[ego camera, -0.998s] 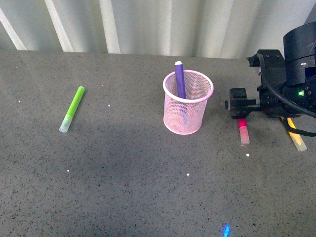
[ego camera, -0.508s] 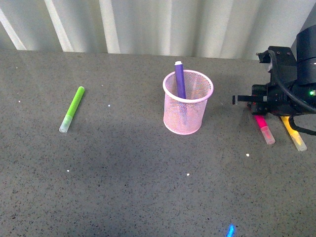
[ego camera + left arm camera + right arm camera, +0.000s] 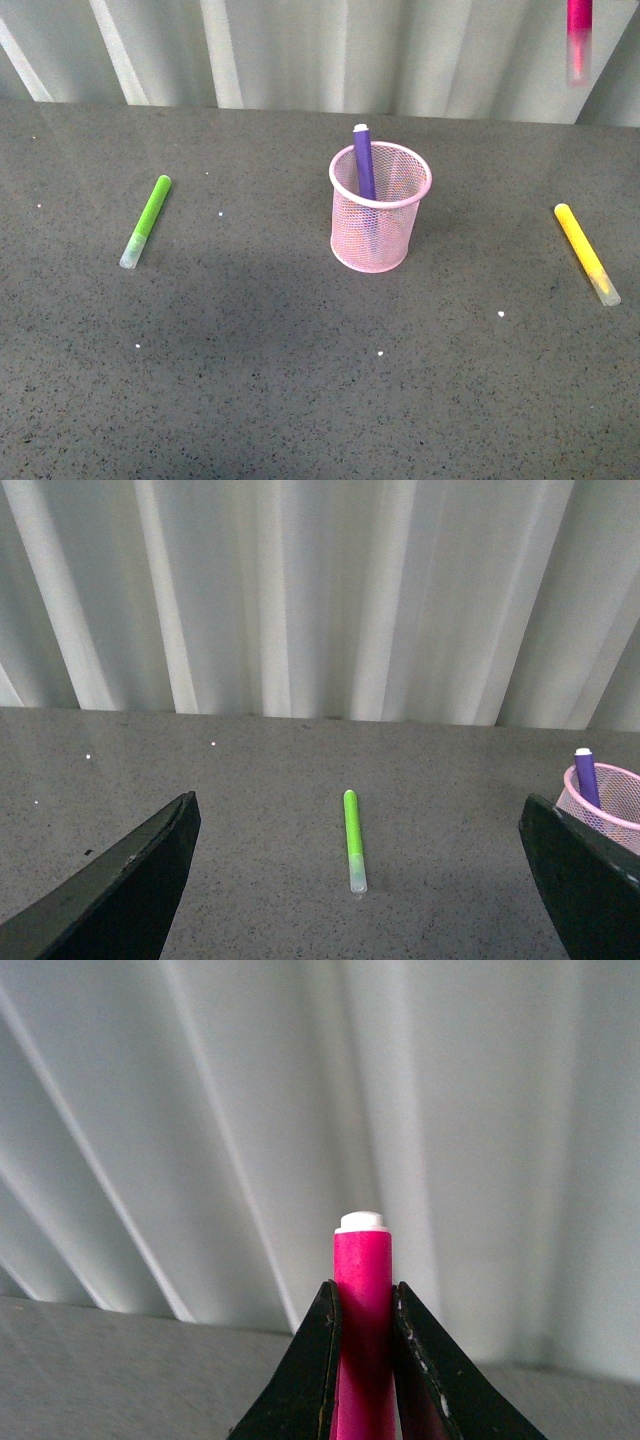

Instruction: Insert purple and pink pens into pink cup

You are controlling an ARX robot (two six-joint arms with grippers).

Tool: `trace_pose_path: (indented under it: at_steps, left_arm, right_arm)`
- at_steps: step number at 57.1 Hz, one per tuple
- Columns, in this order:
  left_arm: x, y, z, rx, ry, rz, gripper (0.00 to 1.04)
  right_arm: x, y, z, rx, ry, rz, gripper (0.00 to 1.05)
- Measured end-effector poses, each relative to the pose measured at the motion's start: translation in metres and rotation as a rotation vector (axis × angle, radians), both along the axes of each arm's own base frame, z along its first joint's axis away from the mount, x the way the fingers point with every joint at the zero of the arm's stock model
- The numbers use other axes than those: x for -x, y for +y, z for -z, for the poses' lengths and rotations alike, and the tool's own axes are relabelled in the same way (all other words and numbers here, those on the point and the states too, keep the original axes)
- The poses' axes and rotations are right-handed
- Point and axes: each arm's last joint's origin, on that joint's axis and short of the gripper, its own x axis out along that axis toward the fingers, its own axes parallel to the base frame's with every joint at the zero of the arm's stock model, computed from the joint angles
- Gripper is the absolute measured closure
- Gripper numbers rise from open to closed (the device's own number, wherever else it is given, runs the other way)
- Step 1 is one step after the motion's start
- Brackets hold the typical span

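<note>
The pink cup (image 3: 380,208) stands at the table's middle with the purple pen (image 3: 364,162) upright inside it, leaning on the far-left rim. The cup's edge and the purple pen (image 3: 585,777) also show in the left wrist view. The pink pen (image 3: 578,35) hangs at the top right of the front view, high above the table, clear cap down; the arm holding it is out of frame. In the right wrist view my right gripper (image 3: 364,1310) is shut on the pink pen (image 3: 362,1300), which stands upright. My left gripper (image 3: 355,880) is open and empty above the table.
A lime-green marker (image 3: 147,220) lies at the left of the table and also shows in the left wrist view (image 3: 353,840). A yellow marker (image 3: 587,253) lies at the right. A white pleated curtain (image 3: 300,50) backs the table.
My right gripper has lifted the pink pen off the table beside the yellow marker and risen up out of the front view; only the pen's lower part still shows at the top.
</note>
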Motion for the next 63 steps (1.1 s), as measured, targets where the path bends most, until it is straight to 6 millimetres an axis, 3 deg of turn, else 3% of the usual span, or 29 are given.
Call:
trace_pose_path:
  at_steps: [7, 14, 28, 50, 63]
  left_arm:
    - [0.0, 0.0, 0.0, 0.0, 0.0, 0.0, 0.07]
    - [0.0, 0.0, 0.0, 0.0, 0.0, 0.0, 0.07]
    - [0.0, 0.0, 0.0, 0.0, 0.0, 0.0, 0.07]
    - [0.0, 0.0, 0.0, 0.0, 0.0, 0.0, 0.07]
    - [0.0, 0.0, 0.0, 0.0, 0.0, 0.0, 0.07]
  right_arm:
    - [0.008, 0.023, -0.009, 0.021, -0.098, -0.116, 0.95]
    - [0.008, 0.044, 0.01, 0.044, -0.074, -0.198, 0.95]
    - [-0.016, 0.075, 0.045, 0.071, -0.02, -0.256, 0.95]
    - [-0.018, 0.099, 0.069, 0.072, 0.023, -0.322, 0.95]
    - [-0.018, 0.098, 0.072, 0.058, 0.028, -0.323, 0.95]
